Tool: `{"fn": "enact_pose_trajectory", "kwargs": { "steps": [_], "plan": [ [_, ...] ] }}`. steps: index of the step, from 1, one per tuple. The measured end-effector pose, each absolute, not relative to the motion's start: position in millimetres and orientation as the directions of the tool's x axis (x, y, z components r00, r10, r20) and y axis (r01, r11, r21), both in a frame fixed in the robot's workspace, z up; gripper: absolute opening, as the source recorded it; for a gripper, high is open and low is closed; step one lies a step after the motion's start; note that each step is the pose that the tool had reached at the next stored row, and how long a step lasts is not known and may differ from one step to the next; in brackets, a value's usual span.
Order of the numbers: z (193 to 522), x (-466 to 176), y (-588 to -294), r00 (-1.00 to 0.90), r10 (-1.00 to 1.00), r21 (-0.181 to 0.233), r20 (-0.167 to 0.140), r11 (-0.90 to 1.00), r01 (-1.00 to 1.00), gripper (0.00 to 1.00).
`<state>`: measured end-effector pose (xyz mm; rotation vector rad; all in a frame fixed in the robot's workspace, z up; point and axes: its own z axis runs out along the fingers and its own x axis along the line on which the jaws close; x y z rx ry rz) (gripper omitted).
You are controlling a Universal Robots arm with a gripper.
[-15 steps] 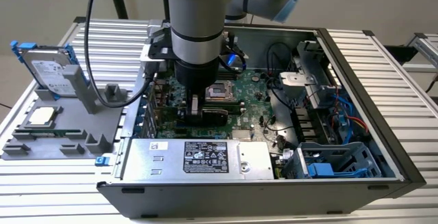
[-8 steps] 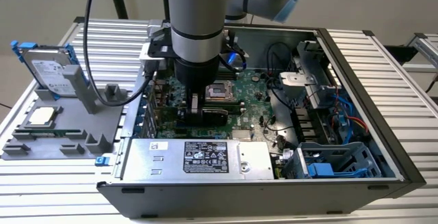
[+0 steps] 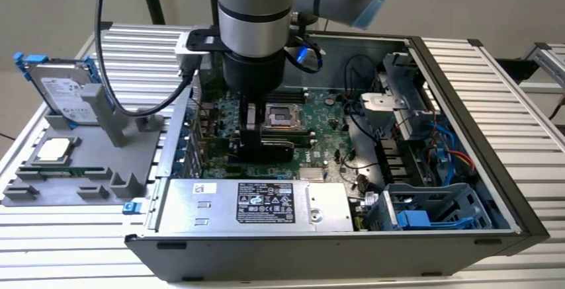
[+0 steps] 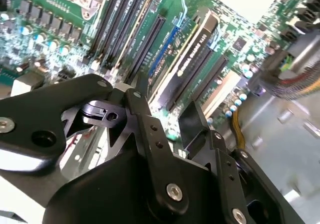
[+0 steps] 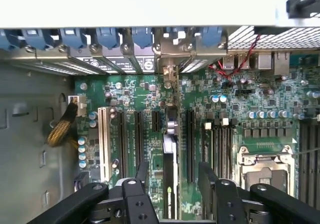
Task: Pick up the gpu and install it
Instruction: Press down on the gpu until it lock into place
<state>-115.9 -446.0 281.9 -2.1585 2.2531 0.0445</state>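
Your gripper [image 5: 170, 181] hangs inside the computer case [image 3: 459, 71], fingers [image 5: 141, 171] spread either side of the graphics card [image 5: 170, 154], which stands on edge in a motherboard [image 5: 145, 89] slot.

The arm [image 3: 254, 18] drops straight down from twelve o'clock in the exterior view, wrist vertical, silver forearm above a black wrist section. Below it the gripper [image 3: 253, 145] points toward six o'clock, black fingers hanging downward. In the first wrist view the gripper [image 5: 170, 181] shows two black fingers [image 5: 141, 171] standing apart with a clear gap. In the second wrist view the gripper [image 4: 167, 116] fingers [image 4: 192, 119] likewise sit spread, linkage arms splayed.
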Motion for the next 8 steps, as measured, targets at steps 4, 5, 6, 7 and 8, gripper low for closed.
{"fn": "enact_pose_trajectory", "kwargs": {
  "steps": [4,5,6,7,8],
  "plan": [
    [283.3,-115.9,-446.0,-0.043,-0.998,0.006,-0.035,0.043,-0.999,0.0],
    [283.3,-115.9,-446.0,-0.043,-0.998,0.006,-0.035,0.043,-0.999,0.0],
    [283.3,-115.9,-446.0,-0.043,-0.998,0.006,-0.035,0.043,-0.999,0.0],
    [283.3,-115.9,-446.0,-0.043,-0.998,0.006,-0.035,0.043,-0.999,0.0],
    [283.3,-116.0,-446.0,-0.043,-0.998,0.006,-0.035,0.043,-0.999,0.0]
  ]
}}
